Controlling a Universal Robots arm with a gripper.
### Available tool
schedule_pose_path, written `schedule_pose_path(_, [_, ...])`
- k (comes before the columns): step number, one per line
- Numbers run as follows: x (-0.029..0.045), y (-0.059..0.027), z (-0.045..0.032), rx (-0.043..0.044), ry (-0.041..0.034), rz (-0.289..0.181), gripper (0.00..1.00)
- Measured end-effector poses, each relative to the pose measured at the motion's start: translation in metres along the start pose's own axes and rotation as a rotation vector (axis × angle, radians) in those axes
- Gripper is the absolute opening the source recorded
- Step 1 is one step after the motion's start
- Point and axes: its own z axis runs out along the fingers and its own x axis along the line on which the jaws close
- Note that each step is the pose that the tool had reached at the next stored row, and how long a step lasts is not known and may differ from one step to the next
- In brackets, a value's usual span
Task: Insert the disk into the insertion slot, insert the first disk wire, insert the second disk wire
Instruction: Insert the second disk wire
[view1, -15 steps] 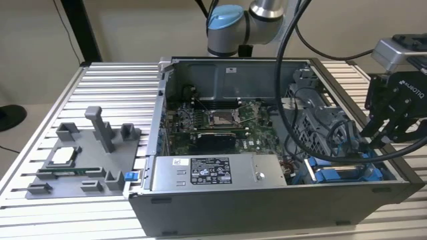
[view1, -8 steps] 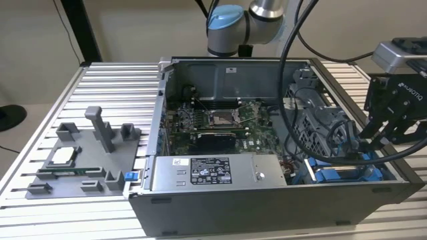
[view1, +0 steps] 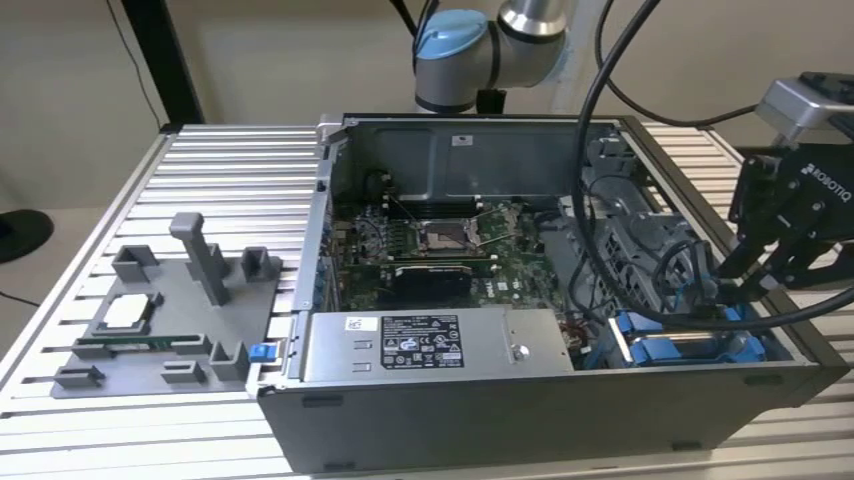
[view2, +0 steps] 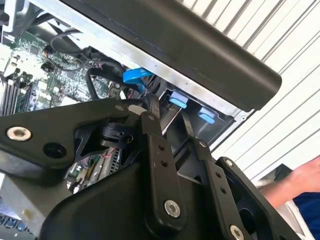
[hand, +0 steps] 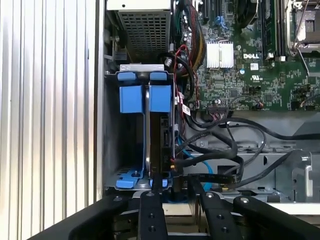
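Hovering gripper (hand: 174, 182) over disk (hand: 160, 98) — seated in insertion slot (hand: 112, 150).

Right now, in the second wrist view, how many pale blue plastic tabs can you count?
2. One tab and a second tab sit side by side just under the computer case's dark rim. More may be hidden behind the gripper.
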Motion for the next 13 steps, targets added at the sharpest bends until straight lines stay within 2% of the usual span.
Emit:
schedule_pose_path(4, [0.0, -0.0011, 0.0012, -0.0014, 0.0001, 0.0, 1.0])
schedule_pose_path(9, [0.0, -0.0014, 0.0033, -0.0091, 0.0006, 0.0, 1.0])
schedule_pose_path(10, [0.0, -0.0015, 0.0035, -0.01, 0.0008, 0.0, 0.0])
schedule_pose_path(13, [0.0, -0.0015, 0.0039, -0.0129, 0.0008, 0.0, 0.0])
